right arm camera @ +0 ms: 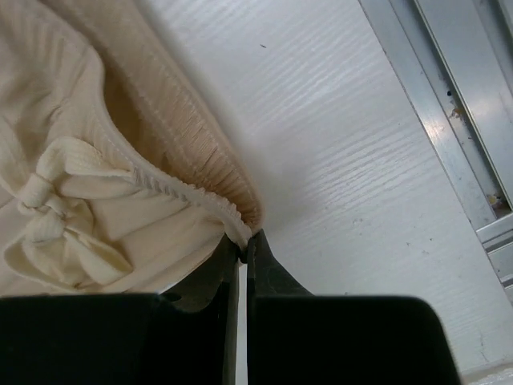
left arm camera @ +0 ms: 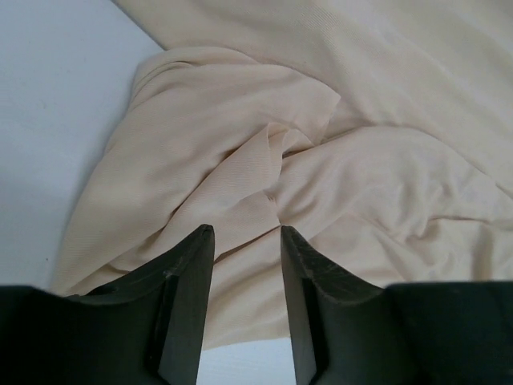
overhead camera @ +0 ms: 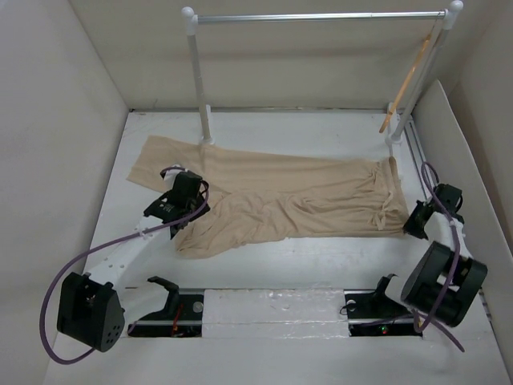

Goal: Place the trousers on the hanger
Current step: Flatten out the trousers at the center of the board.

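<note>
Top view: trousers [overhead camera: 296, 196] flat on table [overhead camera: 321, 261], waist at right, legs to the left. Hanger [overhead camera: 409, 80] hangs at right end of rack [overhead camera: 321, 16]. Left gripper [overhead camera: 191, 196] over a leg; right gripper [overhead camera: 413, 223] at waist edge.

Left wrist: fingers [left arm camera: 192, 265] spread above bunched leg cloth [left arm camera: 240, 136], nothing between them.

Right wrist: fingers [right arm camera: 268, 269] pressed together, pinching waistband [right arm camera: 192, 160] edge; drawstring knot [right arm camera: 56, 208] beside it.

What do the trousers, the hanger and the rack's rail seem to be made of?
The trousers: thin soft knit cloth, matte beige; fine ribs and limp folds show. The hanger: probably wood, light brown, matte thin sticks. The rail: likely metal, silver with a sheen.
</note>
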`<state>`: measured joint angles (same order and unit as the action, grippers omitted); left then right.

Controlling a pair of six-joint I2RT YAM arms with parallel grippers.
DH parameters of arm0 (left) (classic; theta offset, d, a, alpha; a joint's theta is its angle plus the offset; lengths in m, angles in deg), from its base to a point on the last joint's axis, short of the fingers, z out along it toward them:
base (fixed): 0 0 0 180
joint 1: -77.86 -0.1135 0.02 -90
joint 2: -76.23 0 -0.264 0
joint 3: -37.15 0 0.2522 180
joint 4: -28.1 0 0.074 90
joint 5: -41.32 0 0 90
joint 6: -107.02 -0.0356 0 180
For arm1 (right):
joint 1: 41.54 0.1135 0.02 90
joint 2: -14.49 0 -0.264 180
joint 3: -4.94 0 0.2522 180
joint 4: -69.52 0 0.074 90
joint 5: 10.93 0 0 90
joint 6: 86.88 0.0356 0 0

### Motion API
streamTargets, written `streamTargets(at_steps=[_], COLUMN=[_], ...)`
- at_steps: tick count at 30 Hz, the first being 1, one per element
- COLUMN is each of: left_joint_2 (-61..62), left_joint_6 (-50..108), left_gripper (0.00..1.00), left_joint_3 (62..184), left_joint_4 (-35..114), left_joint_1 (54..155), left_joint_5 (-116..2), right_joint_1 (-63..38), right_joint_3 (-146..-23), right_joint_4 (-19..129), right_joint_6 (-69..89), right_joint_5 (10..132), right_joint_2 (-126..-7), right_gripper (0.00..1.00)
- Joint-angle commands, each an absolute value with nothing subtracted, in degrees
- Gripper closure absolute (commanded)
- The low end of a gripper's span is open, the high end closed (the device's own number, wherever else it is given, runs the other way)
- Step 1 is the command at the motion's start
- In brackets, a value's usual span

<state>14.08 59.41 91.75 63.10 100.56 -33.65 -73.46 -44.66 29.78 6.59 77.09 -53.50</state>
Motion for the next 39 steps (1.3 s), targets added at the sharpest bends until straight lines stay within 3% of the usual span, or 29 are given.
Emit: streamTargets(at_steps=[1,4,7,8,10,11,14,25,33,35,36,39], left_joint_2=[16.3,16.0,16.7,16.6,13.9,12.2,4.1,-8.7,-12.3,-12.1,-10.8,-4.8], left_joint_6=[57.1,57.7,57.6,57.6,56.1,55.5,55.0,52.9,53.1,53.3,54.4,55.5], left_gripper=[0.64,0.63,0.63,0.62,0.59,0.6,0.62,0.63,0.68,0.93,1.0,1.0], left_joint_3=[91.8,92.1,92.5,92.7,92.8,93.4,97.0,103.5,102.2,102.9,103.4,104.9], left_joint_4=[65.0,67.8,68.8,68.6,66.9,66.7,67.1,67.0,66.2,66.6,67.8,70.6], left_joint_1=[100.4,100.4,100.4,100.4,100.4,100.4,101.5,103.4,104.1,104.1,104.1,104.1], left_joint_5=[-32.6,-31.5,-30.4,-30.3,-30.4,-30.3,-29.6,-27.7,-27.4,-26.4,-26.1,-25.5], right_joint_1=[-74.4,-74.9,-78.4,-79.2,-79.2,-78.0,-71.1,-51.8,-51.2,-50.5,-49.6,-48.3], right_joint_3=[-49.1,-52.1,-54.8,-55.4,-55.8,-55.2,-51.0,-40.1,-38.9,-38.9,-39.1,-39.7], right_joint_4=[30.4,31.1,30.7,30.4,29.3,29.2,29.3,25.0,24.7,25.8,25.7,24.6], right_joint_6=[7.1,7.4,7.2,6.6,6.4,6.5,7.8,5.5,2.0,2.1,2.0,0.8], right_joint_5=[80.9,81.4,82.1,79.6,75.2,71.6,69.7,61.8,58.0,55.3,55.3,55.6], right_joint_2=[-59.5,-60.6,-61.0,-61.1,-60.0,-58.6,-50.2,-30.5,-28.1,-28.6,-28.8,-28.8], right_gripper=[1.0,0.91,0.73,0.6,0.48,0.37,0.31,0.29,0.26,0.26,0.26,0.26])
